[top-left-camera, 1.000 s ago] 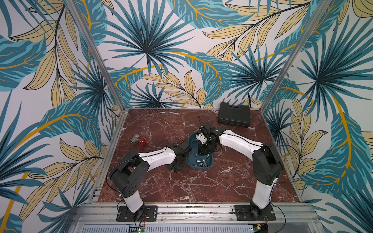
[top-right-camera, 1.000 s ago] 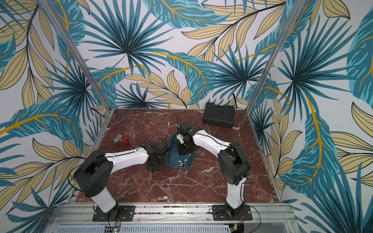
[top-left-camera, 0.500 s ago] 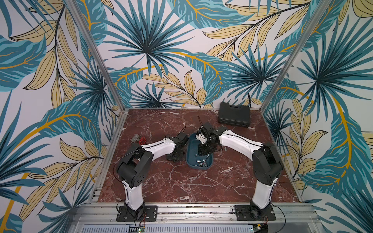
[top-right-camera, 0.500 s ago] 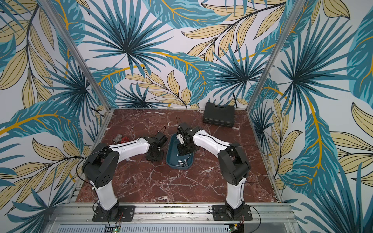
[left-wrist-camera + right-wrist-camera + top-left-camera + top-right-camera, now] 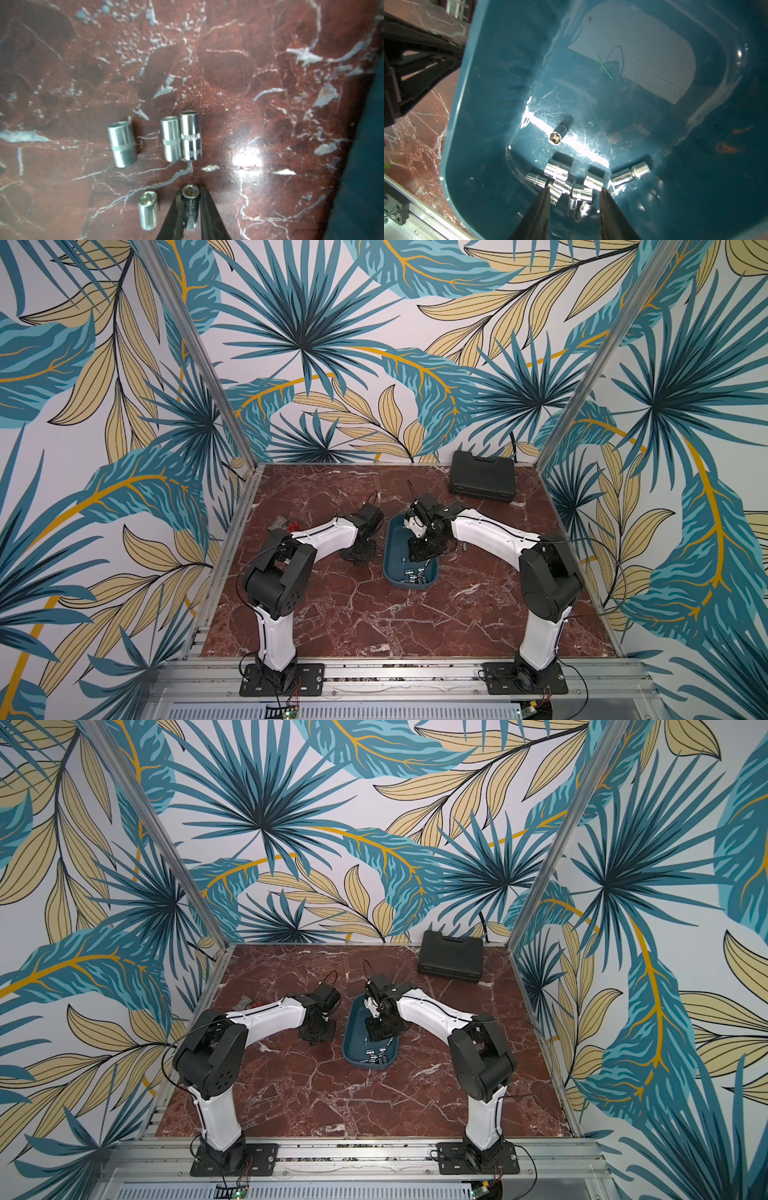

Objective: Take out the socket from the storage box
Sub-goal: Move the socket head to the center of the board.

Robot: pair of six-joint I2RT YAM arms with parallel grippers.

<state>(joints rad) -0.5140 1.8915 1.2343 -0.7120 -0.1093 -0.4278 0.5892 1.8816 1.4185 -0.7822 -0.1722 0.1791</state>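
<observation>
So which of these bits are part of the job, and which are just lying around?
Part of the job: storage box, sockets inside it, loose sockets on the table, held socket in the left claw, right claw.
Just lying about: black tool case, small red-and-grey part, green wire scrap.

**Leafy Walls, Marble Table**

Walls [image 5: 374, 344] printed with teal and tan palm leaves are enclosing a red-brown, white-veined marble table [image 5: 374, 626]. Aluminium posts [image 5: 197, 352] are rising at 11 and 1 o'clock; glare [image 5: 247, 160] is shining on the marble.
</observation>
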